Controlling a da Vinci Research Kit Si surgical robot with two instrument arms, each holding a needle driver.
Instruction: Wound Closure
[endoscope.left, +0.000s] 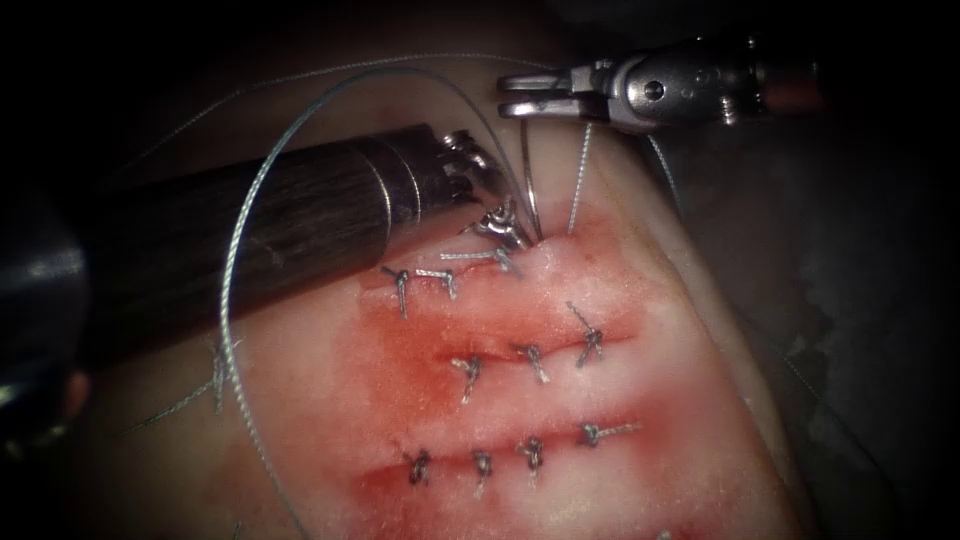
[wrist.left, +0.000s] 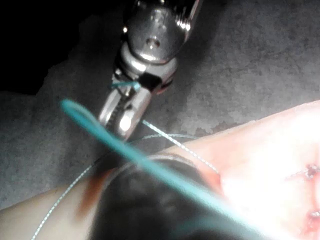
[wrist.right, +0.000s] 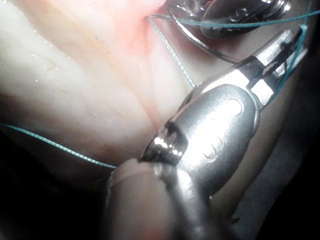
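My right claw (endoscope.left: 515, 97) up above tissue (endoscope.left: 690, 330), beyond top cut (endoscope.left: 440, 262). Jaws slightly apart around needle (endoscope.left: 527, 190), near its upper end; firm grip or not, cannot tell. Needle curves down from there, lower end at tissue by right end of top cut, beside my left claw (endoscope.left: 502, 226). Left claw tip pressed at that same spot, jaw state cannot tell. Thread (endoscope.left: 232, 260) loops wide over left shaft, trails down left side. Three cuts carry knotted stitches (endoscope.left: 531, 361); red fluid (endoscope.left: 400, 350) around them.
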